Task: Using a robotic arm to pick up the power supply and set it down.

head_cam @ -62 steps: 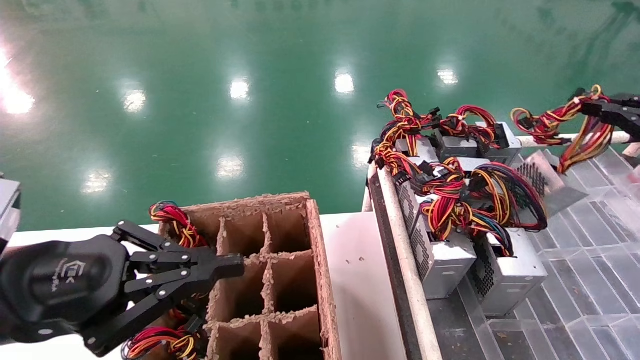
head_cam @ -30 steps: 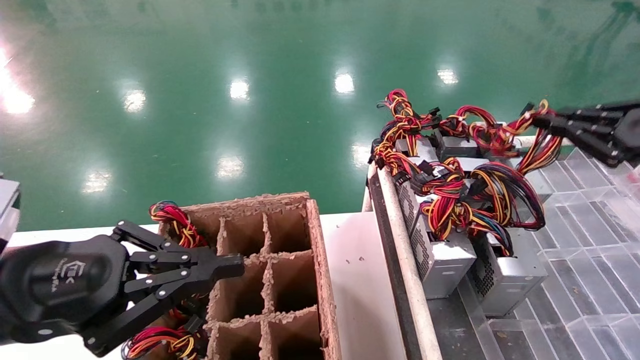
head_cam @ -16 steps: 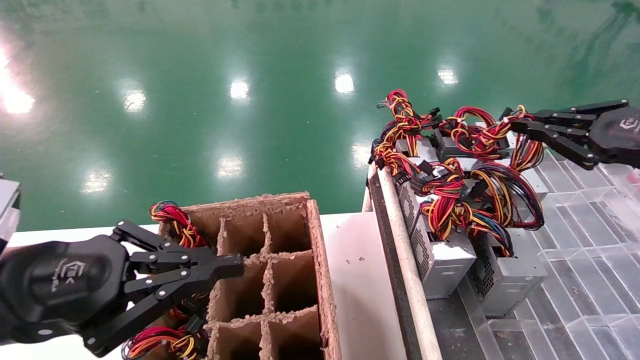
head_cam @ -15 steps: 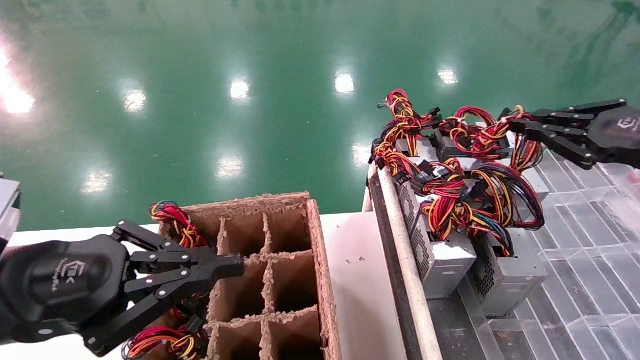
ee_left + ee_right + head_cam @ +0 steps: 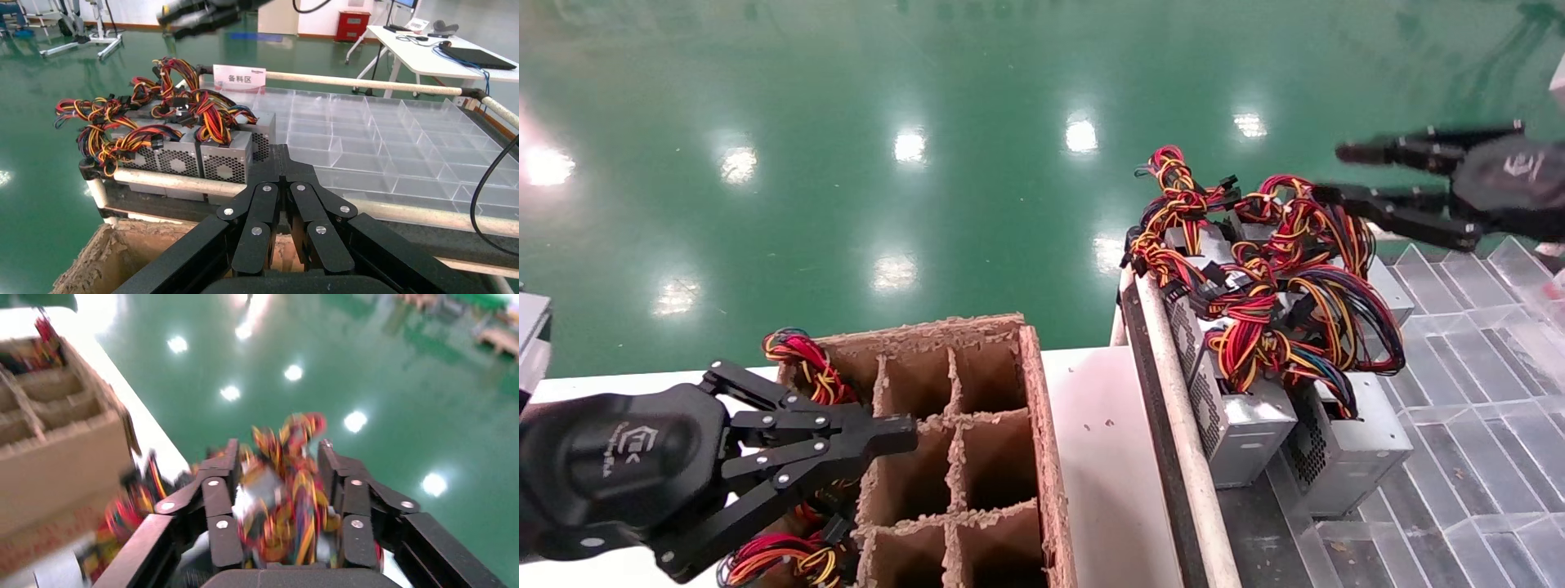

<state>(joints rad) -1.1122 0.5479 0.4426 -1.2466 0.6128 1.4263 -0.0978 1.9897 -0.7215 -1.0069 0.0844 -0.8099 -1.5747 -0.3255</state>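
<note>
1. Right hand (image 5: 1344,173): open, empty, raised above far cable tangle.
2. Power supply (image 5: 1352,445): silver-grey box, perforated vent side, red-yellow-black cable bundle (image 5: 1303,318) on top; among like units on clear tray (image 5: 1483,408).
3. Left hand (image 5: 899,434): closed, over cardboard divider box (image 5: 1034,408).

1. A white table (image 5: 1091,425) carries a brown cardboard box (image 5: 977,441) with dividers, directly under the closed left fingers (image 5: 891,433).
2. A clear plastic tray (image 5: 1475,384) with a rail frame carries several grey power supplies (image 5: 1246,433) with coloured cables (image 5: 1279,318), below the spread right fingers (image 5: 1369,200).
3. Both stand on a green floor (image 5: 928,163).
</note>
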